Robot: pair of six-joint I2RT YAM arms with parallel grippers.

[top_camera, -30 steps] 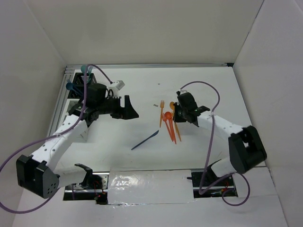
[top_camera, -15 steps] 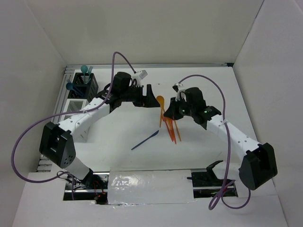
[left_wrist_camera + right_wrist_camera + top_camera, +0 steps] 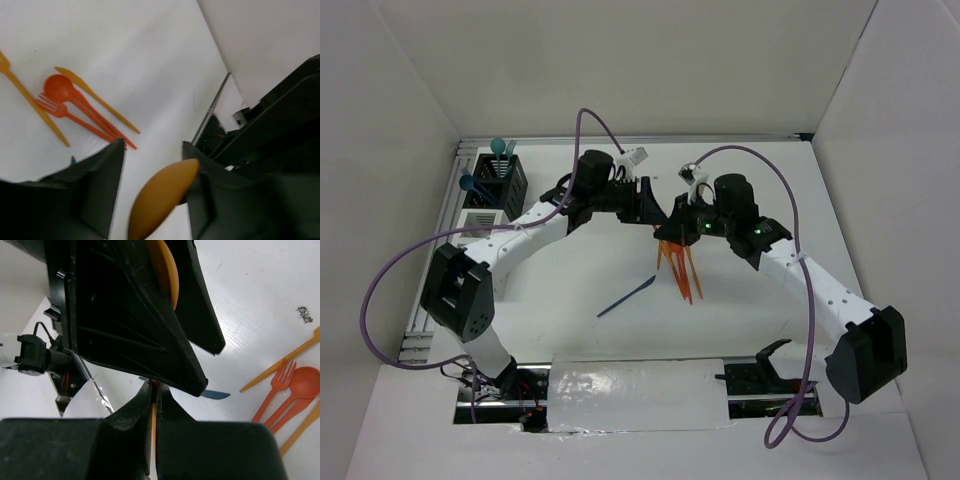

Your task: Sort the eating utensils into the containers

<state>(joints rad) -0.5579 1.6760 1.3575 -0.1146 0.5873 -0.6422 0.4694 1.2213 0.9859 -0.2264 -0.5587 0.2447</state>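
Observation:
My right gripper (image 3: 153, 385) is shut on the thin handle of an orange spoon (image 3: 153, 420) held up above the table. The spoon's bowl (image 3: 160, 200) sits between the jaws of my left gripper (image 3: 152, 145); it touches the right finger and a gap shows on the left side, so the jaws stand open. From above the two grippers meet nose to nose, left gripper (image 3: 655, 210) and right gripper (image 3: 672, 228). Several orange utensils (image 3: 680, 270) lie below them. A dark blue knife (image 3: 626, 297) lies nearer. The black container (image 3: 500, 180) holds teal and blue spoons.
White containers (image 3: 480, 222) stand below the black one along the left edge. White walls close the table on three sides. A dark speck of debris (image 3: 302, 314) lies near the orange fork (image 3: 277, 385). Purple cables loop over both arms.
My left arm moved a little way over to the table's middle. My right gripper lifted the orange spoon toward it, and the left jaws narrowed around the bowl.

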